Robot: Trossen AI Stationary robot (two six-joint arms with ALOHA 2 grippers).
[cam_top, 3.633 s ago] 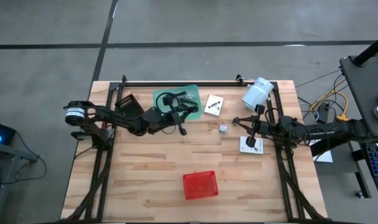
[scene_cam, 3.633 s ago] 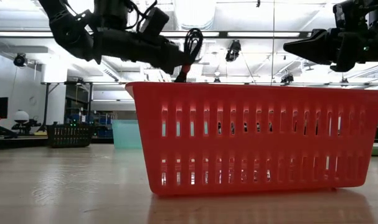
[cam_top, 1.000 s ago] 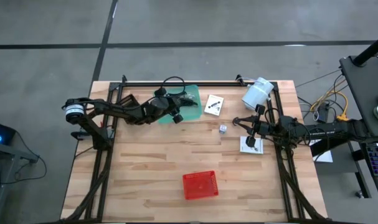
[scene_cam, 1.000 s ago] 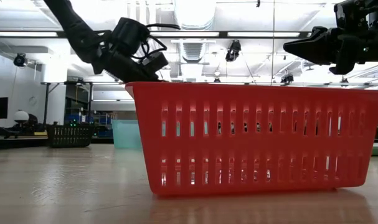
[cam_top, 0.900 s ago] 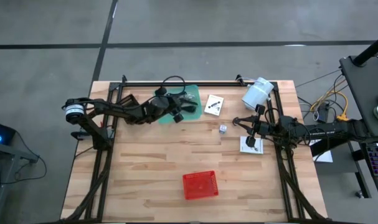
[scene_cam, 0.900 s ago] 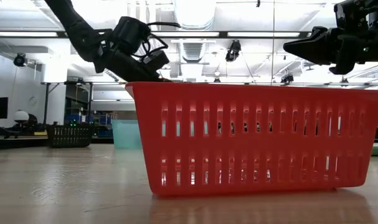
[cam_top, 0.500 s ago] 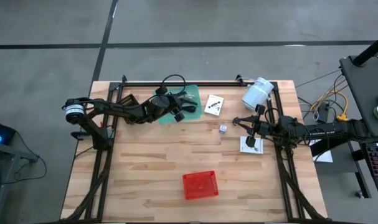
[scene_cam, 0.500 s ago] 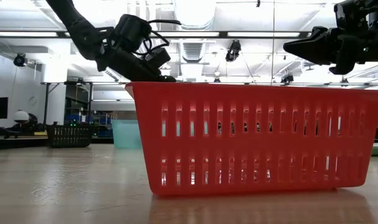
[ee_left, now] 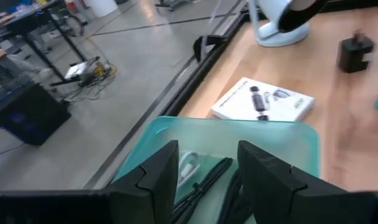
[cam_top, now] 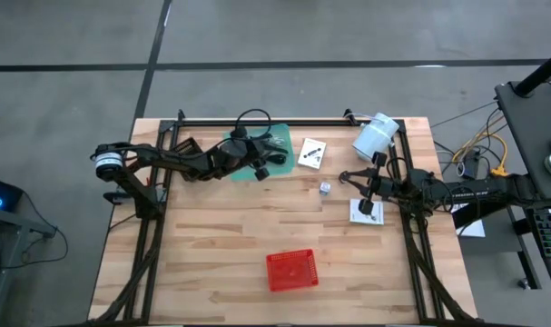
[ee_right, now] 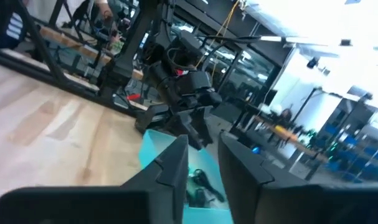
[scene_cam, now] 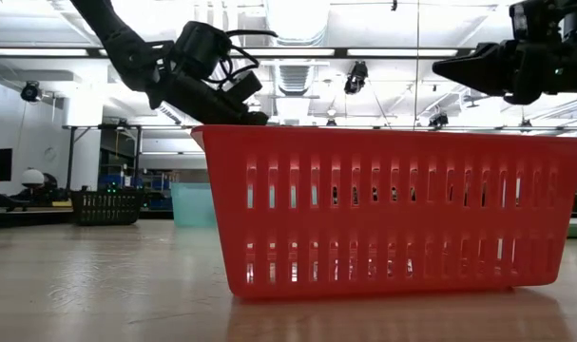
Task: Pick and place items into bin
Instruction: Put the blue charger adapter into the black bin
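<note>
My left gripper (cam_top: 262, 167) hangs open over the green tray (cam_top: 280, 136) at the far middle of the table. In the left wrist view its fingers (ee_left: 157, 171) stand apart above thin black cables (ee_left: 207, 183) and a white piece (ee_left: 187, 163) lying in the tray (ee_left: 282, 140). A white card (cam_top: 312, 153) lies to the right of the tray. A tiny silver part (cam_top: 324, 188) and another white card (cam_top: 364, 212) lie nearer the right arm. My right gripper (cam_top: 346, 176) waits high above the table, level, pointing left, with a narrow empty gap (ee_right: 202, 168). The red bin (cam_top: 290, 257) stands near the front edge.
A large white cylinder (cam_top: 375, 134) lies at the far right corner, and a small black plug (ee_left: 354, 53) sits beside its base. A black frame rail (cam_top: 275, 121) runs along the far edge. Bare wood lies between the tray and the bin (scene_cam: 393, 209).
My left gripper has sunk lower above the tray. It has opened.
</note>
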